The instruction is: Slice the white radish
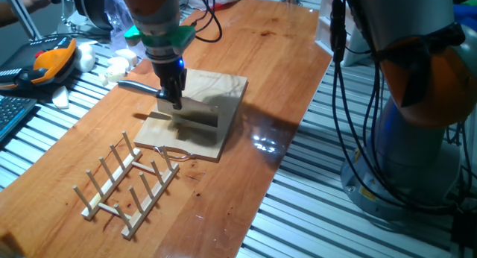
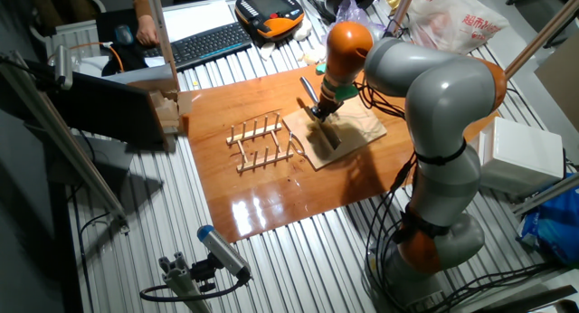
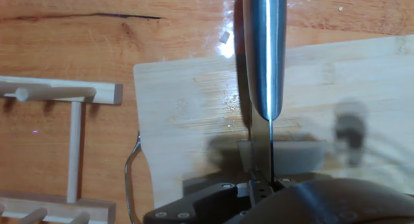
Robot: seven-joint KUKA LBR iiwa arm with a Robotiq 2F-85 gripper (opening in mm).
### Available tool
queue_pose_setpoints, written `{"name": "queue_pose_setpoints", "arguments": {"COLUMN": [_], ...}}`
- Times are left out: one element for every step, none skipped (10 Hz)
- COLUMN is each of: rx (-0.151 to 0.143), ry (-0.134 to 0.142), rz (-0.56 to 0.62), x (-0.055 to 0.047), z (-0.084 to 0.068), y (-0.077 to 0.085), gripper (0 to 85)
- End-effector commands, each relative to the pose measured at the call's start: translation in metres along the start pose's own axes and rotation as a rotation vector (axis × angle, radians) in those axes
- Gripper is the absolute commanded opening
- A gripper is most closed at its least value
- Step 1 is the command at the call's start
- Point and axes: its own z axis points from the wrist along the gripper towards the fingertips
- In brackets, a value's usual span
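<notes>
Hand view, left to right: shows a pale wooden peg rack (image 3: pixel 74 94) at the left edge, then a thin metal wire loop (image 3: pixel 131 169) touching the left edge of a light wooden cutting board (image 3: pixel 187 107). Just past the board's far edge, on the orange-brown wooden surface (image 3: pixel 77 49), shows a tiny creamy-white chip (image 3: pixel 224 37); cannot tell whether a sliver of the white radish. Several chunks of the radish made out at the upper left of the first fixed view. Right of centre, a knife with a long steel handle (image 3: pixel 265 56), pointing away over the board. Far right, only a grey blur. One fixed view: gripper (image 1: pixel 173 92) over the board, closed tight on the knife, steel handle jutting left.
</notes>
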Motion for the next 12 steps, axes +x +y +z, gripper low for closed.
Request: {"name": "queue_pose_setpoints", "arguments": {"rx": [-0.001, -0.001, -0.001, 0.0, 0.008, 0.012, 0.012, 0.01, 0.008, 0.002, 0.002, 0.005], "ry": [0.0, -0.005, -0.008, -0.013, -0.018, -0.022, -0.022, -0.022, -0.019, -0.006, 0.002, 0.008], "rz": [0.0, -0.002, -0.002, 0.001, 0.004, 0.007, 0.007, 0.004, 0.003, 0.003, 0.004, 0.004], "x": [0.0, -0.001, -0.001, 0.0, 0.001, 0.001, 0.001, 0.001, 0.001, 0.001, 0.001, 0.001], "z": [0.002, 0.007, 0.01, 0.013, 0.016, 0.018, 0.017, 0.016, 0.013, 0.004, -0.005, -0.01], "y": [0.0, 0.002, 0.004, 0.006, 0.009, 0.011, 0.011, 0.011, 0.012, 0.011, 0.011, 0.009], "gripper": [0.0, 0.0, 0.0, 0.0, 0.0, 0.0, 0.0, 0.0, 0.0, 0.0, 0.0, 0.0]}}
